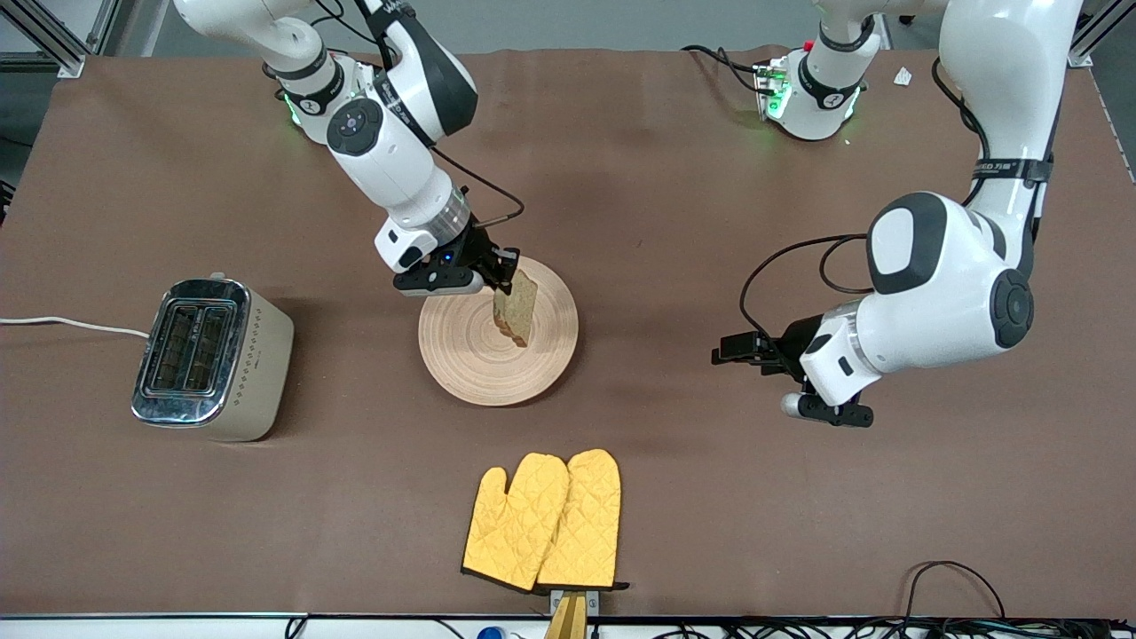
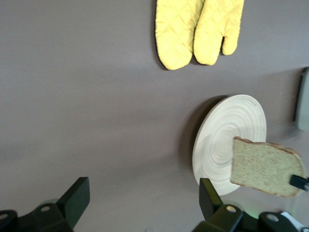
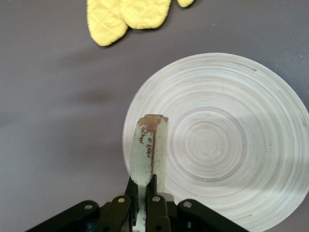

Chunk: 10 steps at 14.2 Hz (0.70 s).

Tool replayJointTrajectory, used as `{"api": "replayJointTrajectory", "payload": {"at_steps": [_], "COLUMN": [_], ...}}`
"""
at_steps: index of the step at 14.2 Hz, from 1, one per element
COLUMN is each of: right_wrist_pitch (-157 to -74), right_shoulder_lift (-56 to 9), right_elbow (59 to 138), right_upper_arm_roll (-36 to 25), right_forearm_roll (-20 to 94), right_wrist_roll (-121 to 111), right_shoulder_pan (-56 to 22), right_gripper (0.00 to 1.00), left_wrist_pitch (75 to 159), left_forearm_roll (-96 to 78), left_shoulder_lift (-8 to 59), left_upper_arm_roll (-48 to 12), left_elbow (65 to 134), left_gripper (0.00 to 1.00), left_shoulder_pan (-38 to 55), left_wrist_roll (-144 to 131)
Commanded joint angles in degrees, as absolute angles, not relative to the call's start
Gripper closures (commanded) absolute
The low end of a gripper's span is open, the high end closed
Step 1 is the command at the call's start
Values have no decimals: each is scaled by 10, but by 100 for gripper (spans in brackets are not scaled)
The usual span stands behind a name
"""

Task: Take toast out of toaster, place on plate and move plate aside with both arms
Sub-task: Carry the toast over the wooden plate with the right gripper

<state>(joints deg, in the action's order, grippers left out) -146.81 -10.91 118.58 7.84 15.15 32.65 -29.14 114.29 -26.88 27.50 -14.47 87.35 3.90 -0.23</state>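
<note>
Brown toast (image 1: 516, 308) hangs on edge from the right tool (image 1: 504, 273), whose fingers pinch its top tight, just over the round wood plate (image 1: 461, 355) on the bench (image 1: 674, 222). The right arm leans down over the plate. The left tool (image 1: 741, 348) waits with fingers spread wide, holding nothing, well apart from the plate toward the left arm's end.

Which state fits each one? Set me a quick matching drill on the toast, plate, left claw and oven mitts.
Things:
1. toast
2. plate
3. left claw
4. oven mitts

States:
A. open, holding nothing
B. lying flat, nearest the front camera
C. held on edge by the right claw, over the plate
D. resting on the table between toaster and left arm

Pairs: 1-C, 2-D, 3-A, 4-B
</note>
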Motion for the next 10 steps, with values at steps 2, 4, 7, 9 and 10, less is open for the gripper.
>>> {"api": "replayJointTrajectory", "payload": {"at_steps": [2, 4, 7, 9, 10], "right_wrist_pitch": [-1556, -1557, -1559, -1594, -1613], "right_shoulder_lift": [-106, -107, -115, -117, -117], "right_elbow": [1258, 1259, 1264, 1297, 1315], "right_upper_arm_roll": [79, 78, 77, 76, 76], "right_forearm_roll": [133, 133, 133, 133, 133], "right_wrist_roll": [319, 299, 280, 262, 248], "right_shoulder_pan": [-288, -283, -272, -268, -265], "right_gripper": [100, 100, 100, 100, 100], "left_wrist_pitch": [1144, 1145, 1157, 1174, 1184], "left_forearm_roll": [-326, -372, -435, -474, -492], "left_shoulder_lift": [306, 322, 344, 358, 368], "left_upper_arm_roll": [-145, -145, -145, -146, -146], "left_elbow": [870, 870, 873, 878, 879], "left_gripper": [0, 0, 0, 0, 0], "left_shoulder_pan": [33, 33, 35, 42, 43], "left_wrist_roll": [46, 75, 116, 132, 137]}}
